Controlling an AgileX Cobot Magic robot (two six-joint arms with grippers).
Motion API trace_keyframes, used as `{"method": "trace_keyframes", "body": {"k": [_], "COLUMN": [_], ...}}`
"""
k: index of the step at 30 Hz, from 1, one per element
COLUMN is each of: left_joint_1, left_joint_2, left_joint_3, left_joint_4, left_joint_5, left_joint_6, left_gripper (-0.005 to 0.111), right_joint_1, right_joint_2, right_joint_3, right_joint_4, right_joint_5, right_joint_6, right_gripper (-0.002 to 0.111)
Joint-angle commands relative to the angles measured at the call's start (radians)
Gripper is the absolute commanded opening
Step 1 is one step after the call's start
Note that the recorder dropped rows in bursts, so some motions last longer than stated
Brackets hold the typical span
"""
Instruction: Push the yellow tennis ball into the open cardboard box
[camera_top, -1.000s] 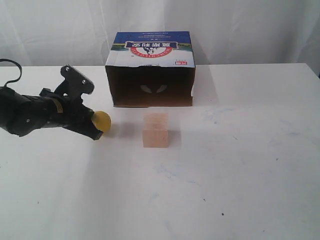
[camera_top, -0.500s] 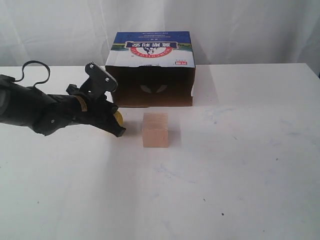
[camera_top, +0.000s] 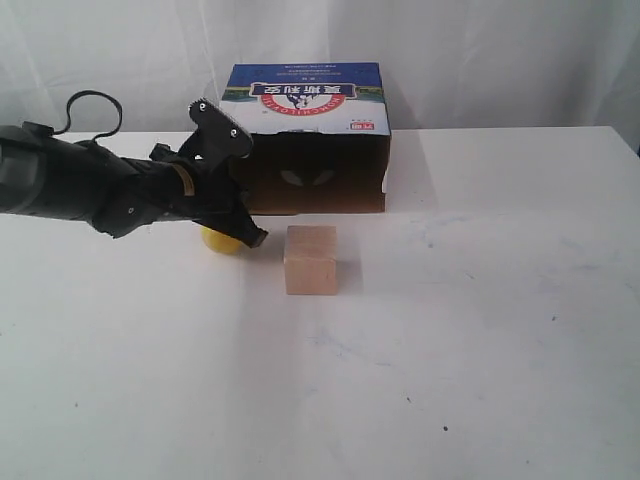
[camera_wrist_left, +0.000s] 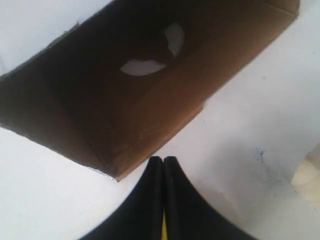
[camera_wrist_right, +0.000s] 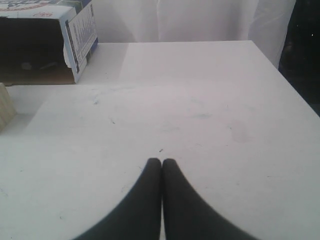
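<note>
Two pincers clenched on nothing, and only one at work: my left gripper (camera_top: 256, 239) lies low across the white table (camera_top: 480, 340), its black jaws pressed together and laid over the yellow tennis ball (camera_top: 218, 241). The ball sits on the tabletop just in front of the open cardboard box (camera_top: 305, 95), by the front corner on the left of the exterior view, outside the mouth and beside the pale wooden cube (camera_top: 311, 260). From the left wrist camera the closed tips point at the box's near lower edge, a thin sliver of yellow showing beneath them and the dark interior gaping beyond. My right gripper (camera_wrist_right: 161, 163), also shut tight and empty, hangs over the table well apart from the box. I judge the push to be in its last stretch, ball at the threshold but not yet in. The next nudge, as I read it, calls for a stroke toward the opening, angled slightly to the cube's side so the ball clears the corner, and steady contact, since a round ball can slip off so narrow a tip
</note>
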Motion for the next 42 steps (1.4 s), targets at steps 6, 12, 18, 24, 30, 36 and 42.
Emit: {"method": "trace_keyframes", "body": {"k": [6, 12, 18, 24, 30, 36, 42], "left_joint_1": [0.03, 0.135, 0.153, 0.122, 0.116, 0.095, 0.048], "left_joint_2": [-0.173, -0.064, 0.133, 0.126, 0.074, 0.058, 0.062], "left_joint_3": [0.08, 0.089, -0.032, 0.011, 0.071, 0.104, 0.098], "left_joint_4": [0.053, 0.025, 0.036, 0.04, 0.043, 0.043, 0.041], "left_joint_5": [0.141, -0.074, -0.067, -0.066, -0.058, -0.063, -0.093], "left_joint_6": [0.072, 0.118, 0.106, 0.066, 0.066, 0.066, 0.066], "left_gripper": [0.0, 0.0, 0.0, 0.0, 0.0, 0.0, 0.0], "right_joint_1": [0.002, 0.002, 0.002, 0.002, 0.002, 0.002, 0.002], "right_joint_2": [-0.005, -0.005, -0.005, -0.005, -0.005, -0.005, -0.005], "right_joint_3": [0.001, 0.001, 0.001, 0.001, 0.001, 0.001, 0.001], "right_joint_4": [-0.003, -0.003, -0.003, -0.003, -0.003, -0.003, -0.003], "right_joint_5": [-0.009, -0.009, -0.009, -0.009, -0.009, -0.009, -0.009], "right_joint_6": [0.004, 0.004, 0.004, 0.004, 0.004, 0.01, 0.032], "right_gripper": [0.0, 0.0, 0.0, 0.0, 0.0, 0.0, 0.0]}}
